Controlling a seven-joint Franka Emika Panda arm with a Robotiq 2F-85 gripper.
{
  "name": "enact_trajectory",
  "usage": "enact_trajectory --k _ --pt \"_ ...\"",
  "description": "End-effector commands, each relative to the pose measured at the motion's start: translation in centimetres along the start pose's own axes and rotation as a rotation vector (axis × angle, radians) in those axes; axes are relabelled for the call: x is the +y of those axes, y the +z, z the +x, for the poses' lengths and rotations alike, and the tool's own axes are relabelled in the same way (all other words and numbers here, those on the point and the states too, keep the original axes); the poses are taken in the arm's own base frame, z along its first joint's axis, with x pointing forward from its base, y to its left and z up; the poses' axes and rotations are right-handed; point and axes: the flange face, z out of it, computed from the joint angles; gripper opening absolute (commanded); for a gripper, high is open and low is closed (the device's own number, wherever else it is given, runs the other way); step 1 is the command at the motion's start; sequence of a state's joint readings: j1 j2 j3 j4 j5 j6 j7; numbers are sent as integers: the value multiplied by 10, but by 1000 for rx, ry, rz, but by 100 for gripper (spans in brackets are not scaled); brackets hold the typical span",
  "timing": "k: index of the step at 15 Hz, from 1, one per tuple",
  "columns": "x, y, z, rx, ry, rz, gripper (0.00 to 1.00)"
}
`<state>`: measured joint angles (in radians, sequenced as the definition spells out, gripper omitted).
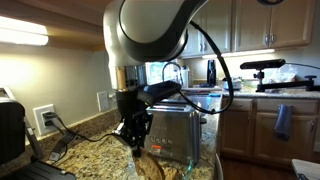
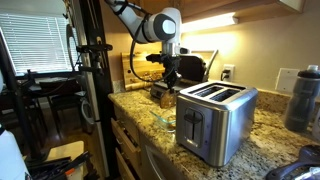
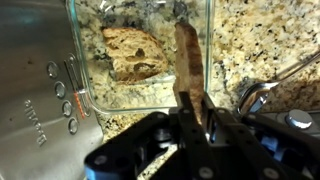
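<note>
In the wrist view my gripper (image 3: 192,100) is shut on a brown slice of bread (image 3: 186,55), held edge-on above a clear glass dish (image 3: 150,103). A second slice of bread (image 3: 135,52) lies flat in that dish. The silver toaster (image 3: 35,80) stands just left of the dish, with its row of buttons facing it. In both exterior views the gripper (image 1: 135,140) (image 2: 168,85) hangs low over the granite counter beside the toaster (image 1: 178,128) (image 2: 215,115). Bread (image 1: 150,165) shows below the fingers.
A wall socket with a plugged cable (image 1: 45,118) and a black appliance (image 1: 10,130) are by the wall. A shiny metal object (image 3: 262,92) lies right of the dish. A grey tumbler (image 2: 303,95) stands beside the toaster. A black camera stand (image 2: 95,80) rises at the counter's end.
</note>
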<state>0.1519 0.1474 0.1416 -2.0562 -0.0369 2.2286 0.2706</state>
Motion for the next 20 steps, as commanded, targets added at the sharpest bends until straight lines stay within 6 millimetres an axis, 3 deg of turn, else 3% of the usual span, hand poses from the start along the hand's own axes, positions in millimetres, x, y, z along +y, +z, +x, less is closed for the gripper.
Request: enact_trajectory --k 1,11,15,20 --pt "8 -29 3 -19 -32 14 6" --pt "33 -98 23 23 -64 -10 6" --pt "43 -125 18 0 -103 -6 6" --pt "71 -149 8 -14 -106 -38 6"
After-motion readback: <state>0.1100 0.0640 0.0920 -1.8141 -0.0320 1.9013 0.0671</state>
